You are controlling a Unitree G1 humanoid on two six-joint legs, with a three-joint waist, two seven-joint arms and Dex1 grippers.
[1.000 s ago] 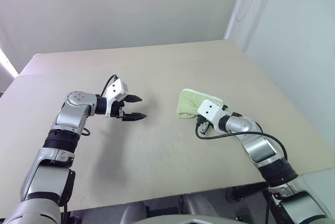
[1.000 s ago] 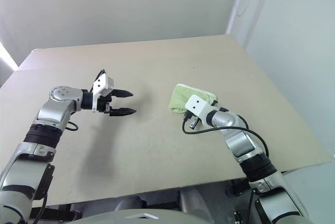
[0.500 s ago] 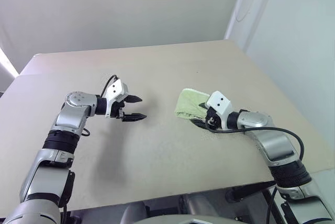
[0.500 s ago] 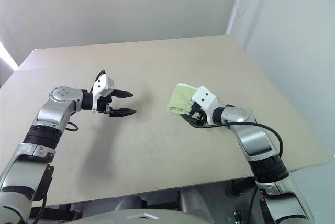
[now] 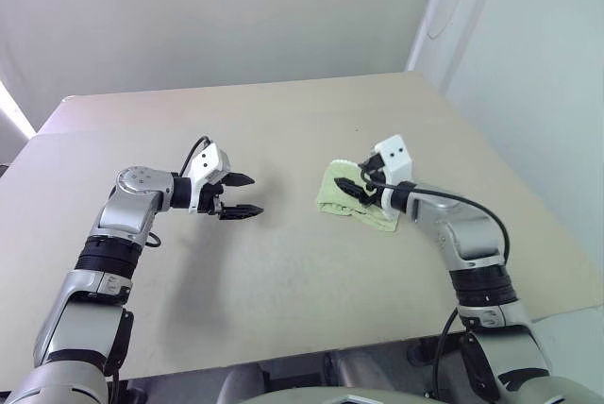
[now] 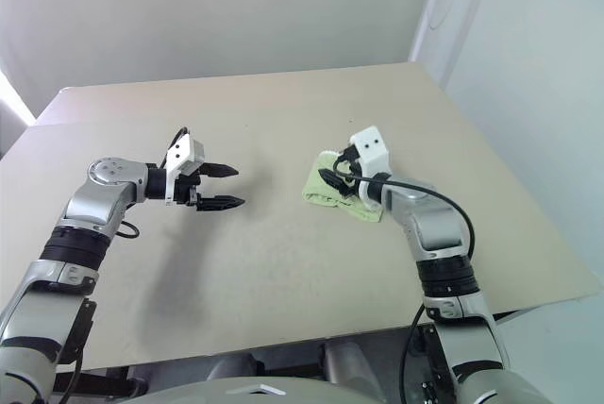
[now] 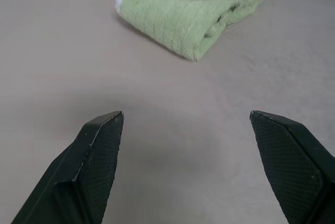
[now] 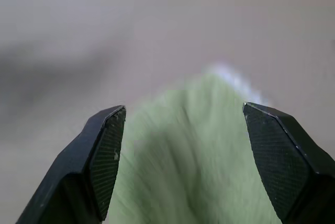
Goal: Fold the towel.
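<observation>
Towel (image 5: 351,198) lying bunched, already doubled over. Right gripper (image 5: 351,186) spread just above it, holding nothing. Left gripper (image 5: 245,194) spread, well apart. Judged: final fold or finishing stage; next calls for flattening or withdrawal.

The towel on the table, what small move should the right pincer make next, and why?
Probably lift the right pincer up and away from the towel. The towel lies bunched in a folded bundle on the table, and the pincer hovers over it with jaws open and nothing between them. The left pincer waits open, apart from the cloth.
</observation>
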